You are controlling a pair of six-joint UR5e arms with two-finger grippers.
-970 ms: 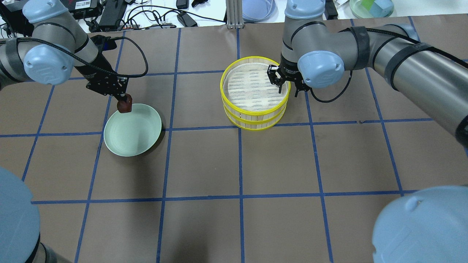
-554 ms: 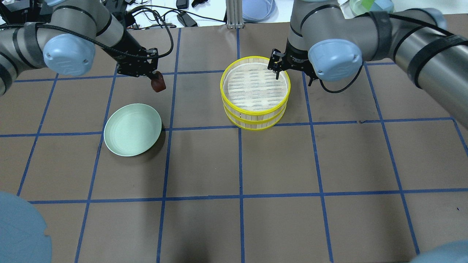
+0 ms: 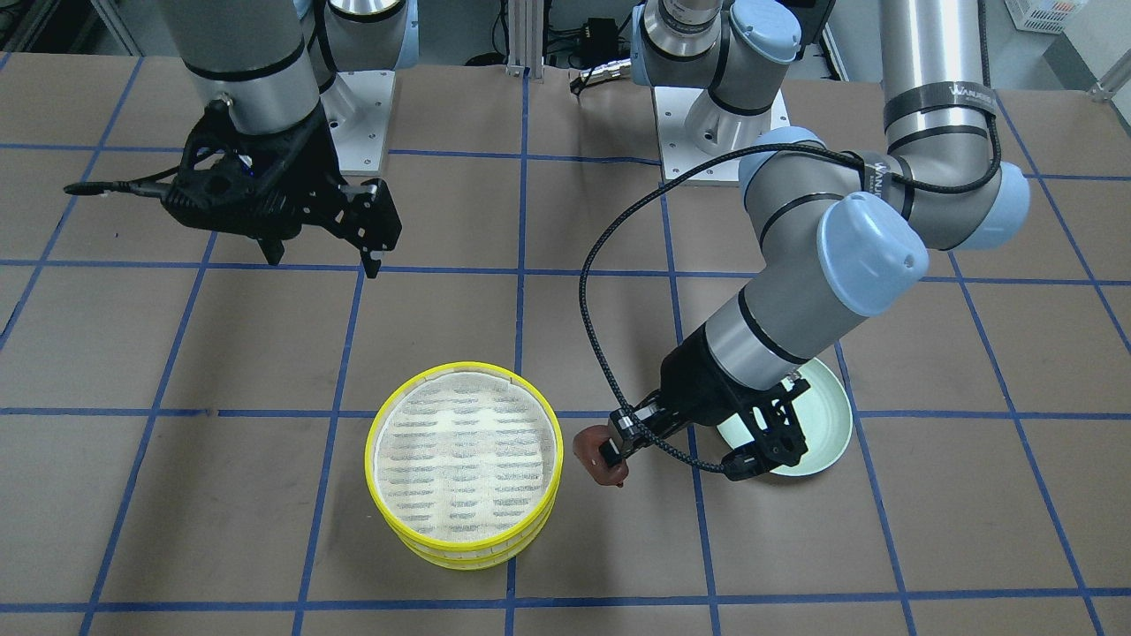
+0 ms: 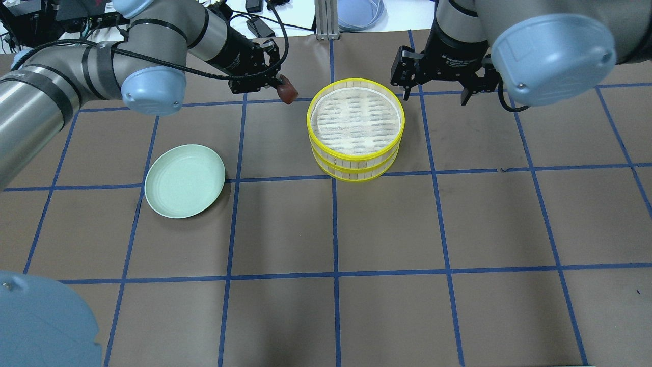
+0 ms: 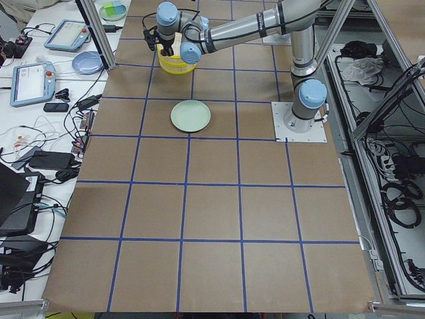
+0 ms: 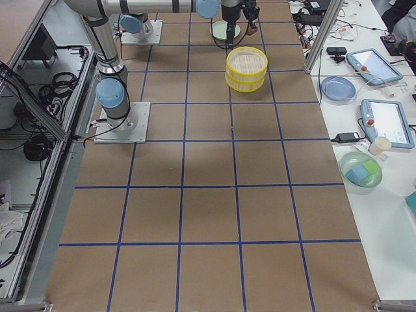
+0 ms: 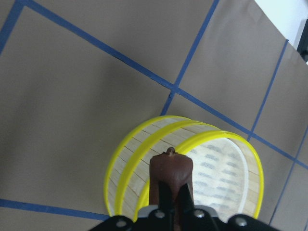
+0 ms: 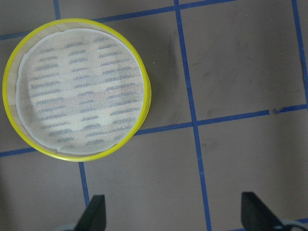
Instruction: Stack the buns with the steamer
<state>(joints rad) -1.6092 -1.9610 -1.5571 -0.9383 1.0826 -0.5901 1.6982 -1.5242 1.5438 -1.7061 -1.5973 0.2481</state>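
The steamer (image 4: 355,120) is two yellow-rimmed trays stacked one on the other, and the top floor is bare. It also shows in the front-facing view (image 3: 464,455) and both wrist views (image 7: 216,168) (image 8: 79,113). My left gripper (image 4: 280,85) is shut on the dark reddish-brown bun (image 4: 288,93) and holds it in the air just beside the steamer's far left rim (image 3: 597,452) (image 7: 171,173). My right gripper (image 4: 436,96) is open and empty, raised beyond the steamer's far right side (image 3: 320,256) (image 8: 175,214). The cream-white bun is out of view.
An empty pale green plate (image 4: 184,181) lies left of the steamer, under my left forearm in the front-facing view (image 3: 822,424). A metal post (image 4: 326,20), cables and a bluish dish (image 4: 359,12) sit past the table's far edge.
My left gripper has carried the brown bun from over the green plate up and right to the steamer's rim. My right gripper has lifted off the steamer's right rim and backed away.
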